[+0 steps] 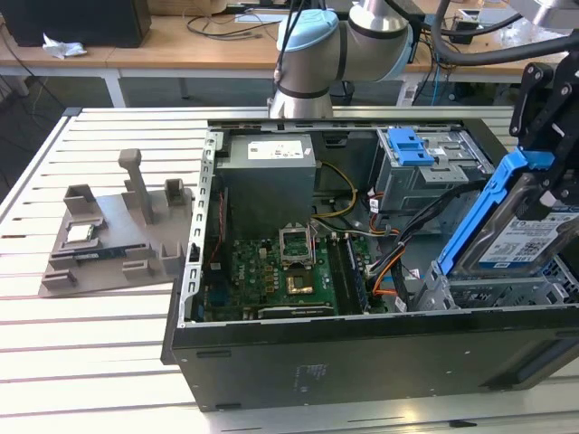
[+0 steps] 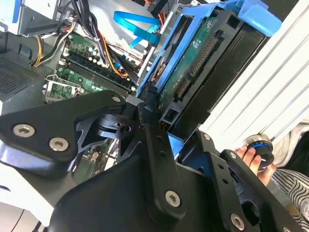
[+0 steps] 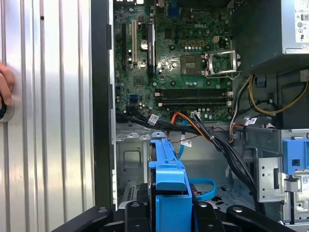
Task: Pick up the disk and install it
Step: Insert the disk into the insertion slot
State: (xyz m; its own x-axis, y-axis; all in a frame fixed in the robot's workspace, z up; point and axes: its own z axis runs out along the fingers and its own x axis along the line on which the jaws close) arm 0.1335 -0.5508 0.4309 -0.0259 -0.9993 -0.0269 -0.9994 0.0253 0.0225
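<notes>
I have the gripper [image 1: 549, 185] clamped on the disk [image 1: 516, 231], held tilted above the open computer case [image 1: 362, 362]. Below it inside the case sit the motherboard [image 3: 178, 58], cables [image 3: 212, 140] and a drive cage [image 1: 425, 167]. The disk's blue-and-white label carries print too small to read.

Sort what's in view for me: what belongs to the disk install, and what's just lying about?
In the job:
- the disk, tilted, held over the open computer case
- the gripper, shut on the disk's blue carrier

Lying about:
- grey fixture tray on the table, at the exterior view's left
- processor chip sitting in that tray
- a person's hand beside the case
</notes>
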